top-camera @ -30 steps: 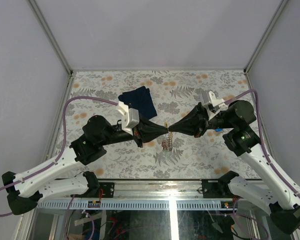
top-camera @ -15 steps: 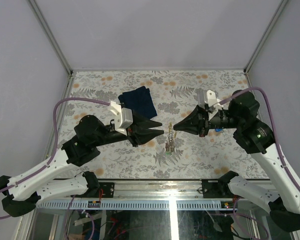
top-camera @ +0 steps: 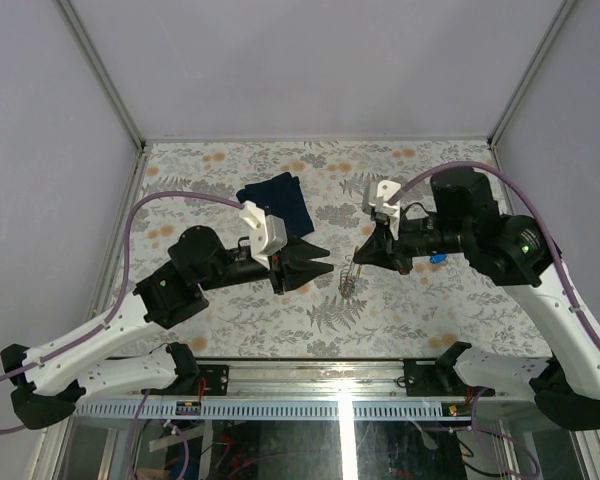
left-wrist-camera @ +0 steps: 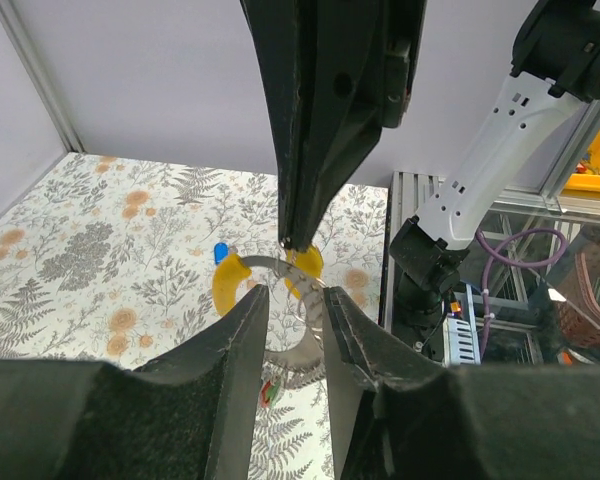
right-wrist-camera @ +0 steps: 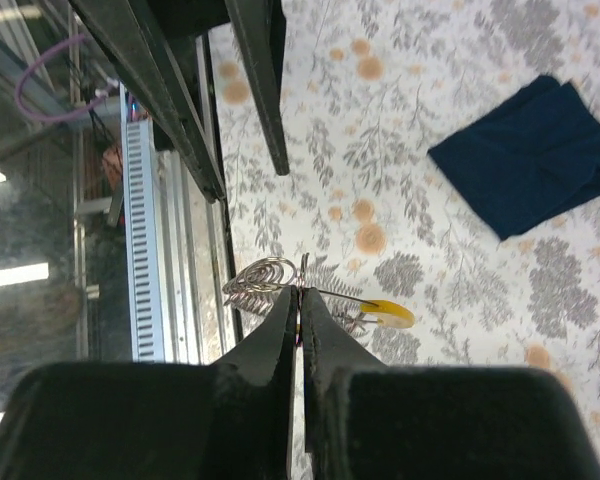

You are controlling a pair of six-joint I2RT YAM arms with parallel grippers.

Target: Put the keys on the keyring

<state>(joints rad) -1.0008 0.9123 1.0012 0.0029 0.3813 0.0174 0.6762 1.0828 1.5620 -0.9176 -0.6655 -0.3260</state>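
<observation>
My right gripper (top-camera: 359,256) is shut on the thin silvery keyring (top-camera: 351,274) and holds it above the table. The keys (top-camera: 348,287) hang below it. In the right wrist view the shut fingers (right-wrist-camera: 285,330) pinch the ring beside a bunch of small wire loops (right-wrist-camera: 265,278), with a yellow tag (right-wrist-camera: 388,313) to the right. My left gripper (top-camera: 328,265) is open and empty, just left of the ring. In the left wrist view the ring (left-wrist-camera: 280,264) with its yellow tags (left-wrist-camera: 230,284) hangs just beyond my open fingers (left-wrist-camera: 230,340), under the right gripper's tip (left-wrist-camera: 295,235). A red and green tag (left-wrist-camera: 268,390) shows lower down.
A dark navy folded cloth (top-camera: 276,200) lies on the floral table behind the left gripper; it also shows in the right wrist view (right-wrist-camera: 535,155). A small blue tag (top-camera: 435,258) lies under the right arm. The metal rail (top-camera: 340,370) runs along the near table edge.
A second ago both grippers met at the ring. The left gripper has let go, opened and drawn back a little. The right gripper has carried the ring and keys slightly right and down.
</observation>
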